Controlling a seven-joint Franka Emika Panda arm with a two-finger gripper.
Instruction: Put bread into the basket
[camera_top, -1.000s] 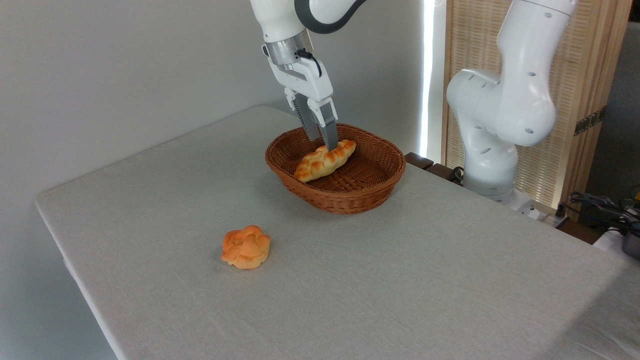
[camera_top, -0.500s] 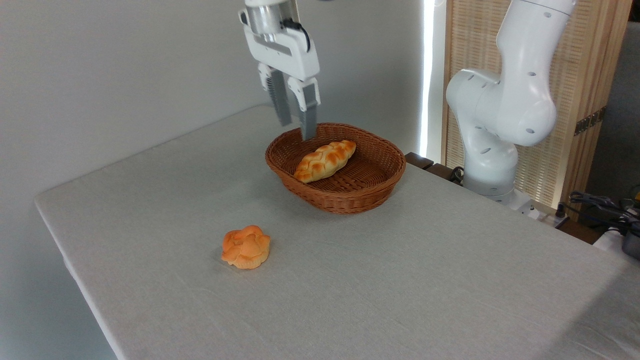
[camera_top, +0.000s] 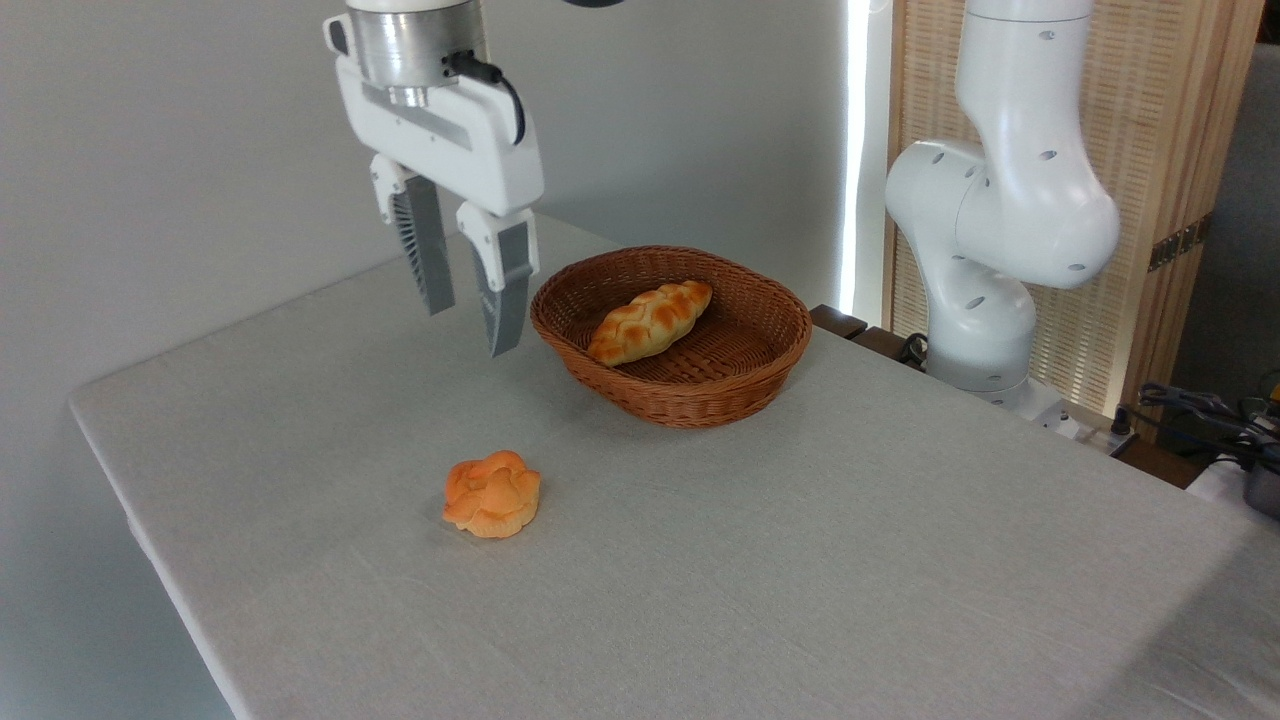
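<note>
Where the wicker floor dips lowest, the bread (camera_top: 650, 322) lies flat inside the basket (camera_top: 745, 385), a braided golden loaf with browned ridges. It is set on a slant, one tapered end up near the far rim and the other down toward the left wall. Nothing is touching it. It takes up roughly the left half of the basket's floor, and the right half shows bare weave.

The basket itself is oval, reddish-brown, with sides that flare outward, and it sits on the far part of the desk (camera_top: 800, 560), which is covered in a pale grey cloth.

Just to the left of the basket, and lifted clear above the desk, hangs the tool (camera_top: 467, 325). It points downward, and its two grey fingers (camera_top: 505, 295) are spread apart with an empty gap between them. They grip nothing. The nearer finger comes close to the basket's left rim from where I stand, but it does not touch it.

Nearer to me, well apart from the basket, a small round orange bun (camera_top: 492, 493) shaped like a flower rests on the cloth by itself.

Behind the desk on the right, the white arm's base and lower joints (camera_top: 1000, 230) rise in front of a slatted wooden screen (camera_top: 1170, 150), and some dark cables (camera_top: 1195, 405) lie by the desk's right edge.
</note>
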